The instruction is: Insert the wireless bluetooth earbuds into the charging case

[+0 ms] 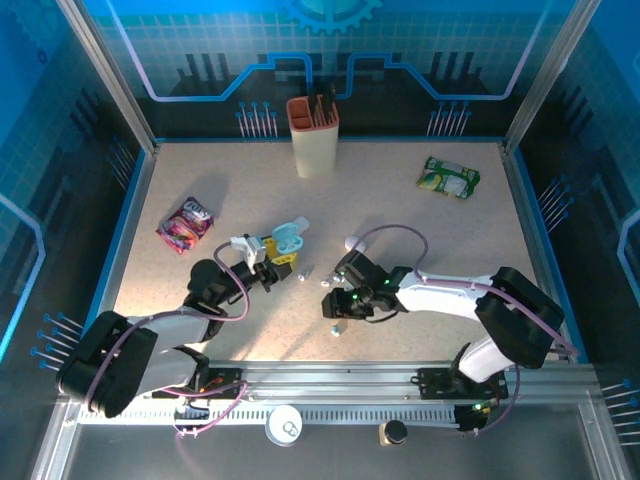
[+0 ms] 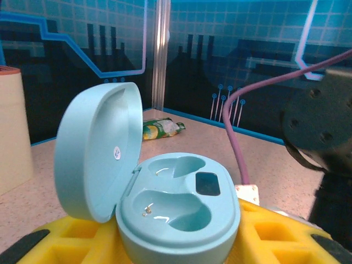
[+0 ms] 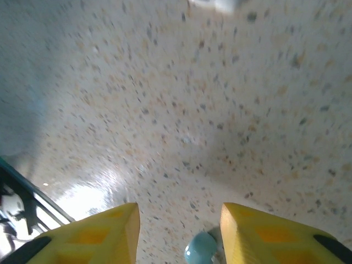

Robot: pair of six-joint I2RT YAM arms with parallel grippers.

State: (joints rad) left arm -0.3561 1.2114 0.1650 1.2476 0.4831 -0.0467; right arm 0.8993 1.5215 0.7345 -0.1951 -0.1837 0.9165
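While the pale blue earbud (image 3: 201, 248) lay on the speckled table (image 1: 420, 240) just near of the right gripper (image 3: 179, 212), whose yellow fingers stood apart and held nothing, the pick looked to be the step in hand. I judged that it would go best if the gripper drew back until the bud sat squarely between the pads, came down until it almost touched the tabletop, and closed gently, because so small and smooth a piece could squirt out sideways.

To the left, the left gripper (image 1: 272, 252) appeared clamped around the base of the charging case (image 2: 181, 214), holding it upright with its lid (image 2: 96, 154) hinged open to the left. Both wells (image 2: 173, 168) were empty, so either was free, though the bud's stem would have to be turned to match the well's shape.

At the far edge a tan holder (image 1: 313, 145) held a few dark upright items, too small to identify.
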